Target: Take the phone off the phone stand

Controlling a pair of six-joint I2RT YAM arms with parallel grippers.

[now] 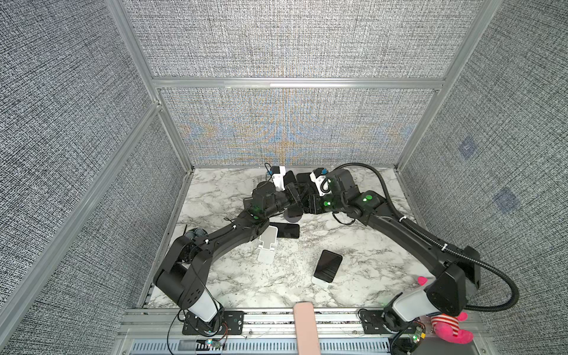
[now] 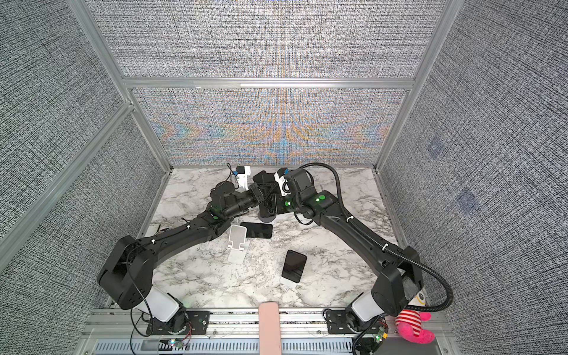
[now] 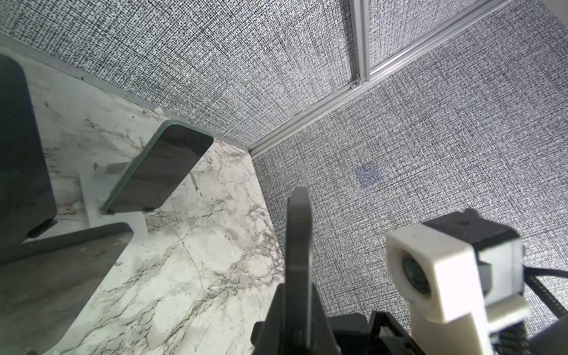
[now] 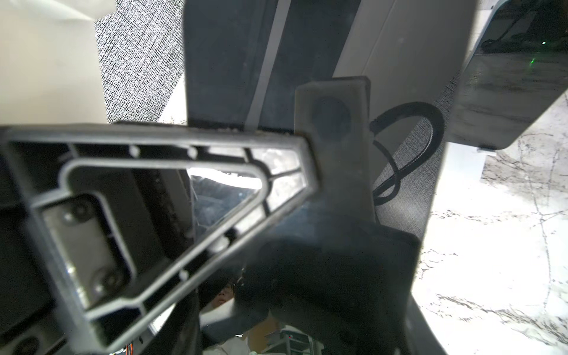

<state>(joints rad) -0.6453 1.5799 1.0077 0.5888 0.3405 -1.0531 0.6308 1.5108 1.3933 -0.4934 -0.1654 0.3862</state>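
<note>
Lower centre, a spare handset (image 1: pixel 327 265) leans on a white stand (image 1: pixel 319 282). Farther back, mid-frame, the left gripper (image 3: pixel 298 203), fingers pressed together, meets the right gripper (image 1: pixel 309 201), its opening unclear, at the phone (image 2: pixel 264 177) on its black stand (image 1: pixel 293 215).

Both top views: mounted high above the near edge, tilted down toward the far wall (image 1: pixel 285 123); whole bench (image 1: pixel 353 246) in frame. Left wrist view: low, close, facing the right wall (image 3: pixel 430 138). Right wrist view: very close, finger and phone blocking most. All share the bench.
</note>
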